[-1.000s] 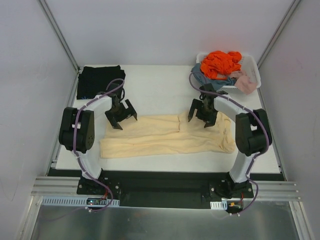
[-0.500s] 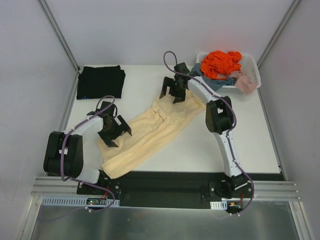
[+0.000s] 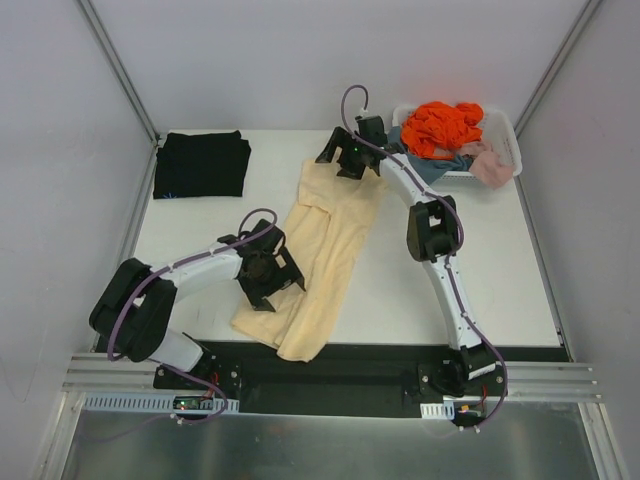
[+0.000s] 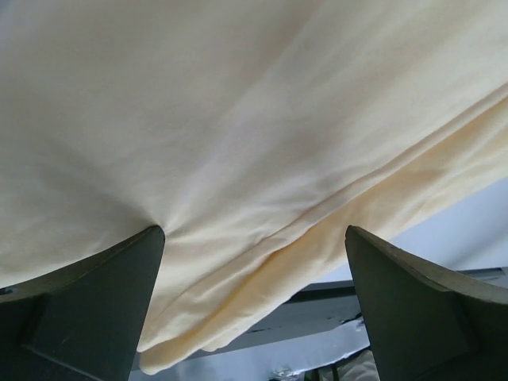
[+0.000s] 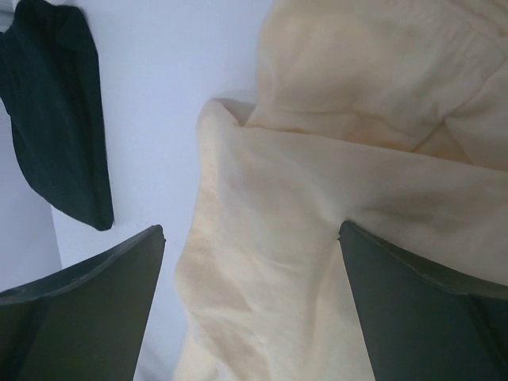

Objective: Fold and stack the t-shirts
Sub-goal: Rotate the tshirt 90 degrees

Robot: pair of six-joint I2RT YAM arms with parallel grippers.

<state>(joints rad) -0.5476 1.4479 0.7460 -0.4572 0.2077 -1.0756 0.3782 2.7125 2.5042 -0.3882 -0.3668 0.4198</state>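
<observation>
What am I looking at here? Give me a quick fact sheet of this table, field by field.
Cream t-shirt: a long strip lying slantwise, from the far middle of the table to its near edge
Black t-shirt: folded flat, far left corner
Left gripper: open, down on the near part of the cream t-shirt
Right gripper: open, at its far end
White basket: far right corner, holding orange, blue and pink clothes
Stack: not yet made; the two shirts lie apart

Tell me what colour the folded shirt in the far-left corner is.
The folded shirt is black; the top external view shows it best.
</observation>
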